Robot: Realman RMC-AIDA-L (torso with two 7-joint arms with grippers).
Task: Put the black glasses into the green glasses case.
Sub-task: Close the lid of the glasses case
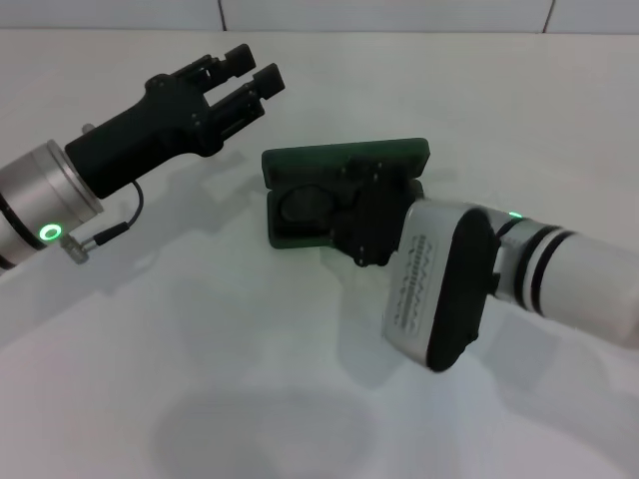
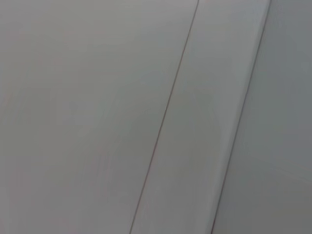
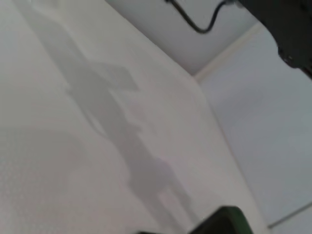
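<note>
Case [image 1: 300,215]: one, open; grippers: two.

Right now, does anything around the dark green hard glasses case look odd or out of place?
Nothing looks damaged or spilled. The dark green hard glasses case lies open on the white table; the right gripper reaches into it, hiding part of its inside. The left gripper hovers beside, open.

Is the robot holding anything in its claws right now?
The left gripper is open in the air, holding nothing. The right gripper is down in the open green glasses case; its fingers are hidden, so that cannot be told.
</note>
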